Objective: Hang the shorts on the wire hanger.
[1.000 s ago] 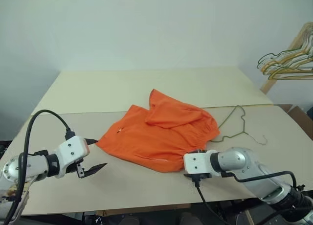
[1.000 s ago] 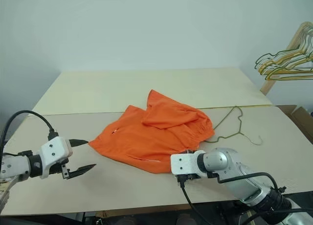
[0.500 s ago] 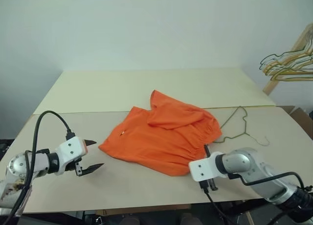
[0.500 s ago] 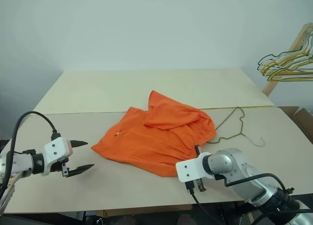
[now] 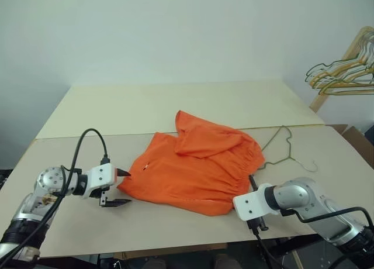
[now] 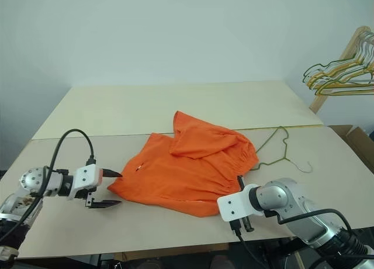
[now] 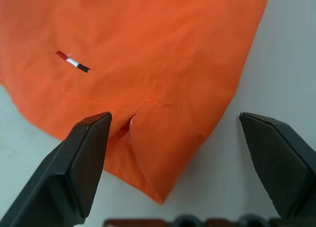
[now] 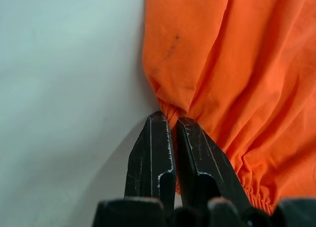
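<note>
we find no readable writing or brand anywhere; the only marking is a small red, white and dark tag (image 7: 72, 62) sewn on the shorts (image 5: 196, 169), too small to read.

the shorts lie crumpled on the near half of the table (image 5: 158, 108), one leg folded back over the body, the gathered waistband toward our right side. the wire hanger (image 5: 284, 149) lies flat on the table just beyond the waistband, its lower part running under or against the fabric edge, hook pointing away to the right. we cannot tell whether the wire passes inside the cloth.

our right pincer (image 8: 173, 138) is pressed together on a fold of the shorts at the waistband corner; the right wrist view shows orange cloth bunched between the two black fingers (image 8: 153, 158). in the head view the right pincer sits at the near right corner of the garment.

our left pincer (image 7: 173, 138) stands spread wide, low over the table at the left hem corner of the shorts. the hem corner lies between the two fingers (image 7: 84, 158), one finger overlapping the cloth edge, the other over bare table. no cloth is gripped there.

a bunch of yellow and grey hangers (image 5: 342, 76) hangs on a wooden rack (image 5: 345, 58) at far right.
</note>
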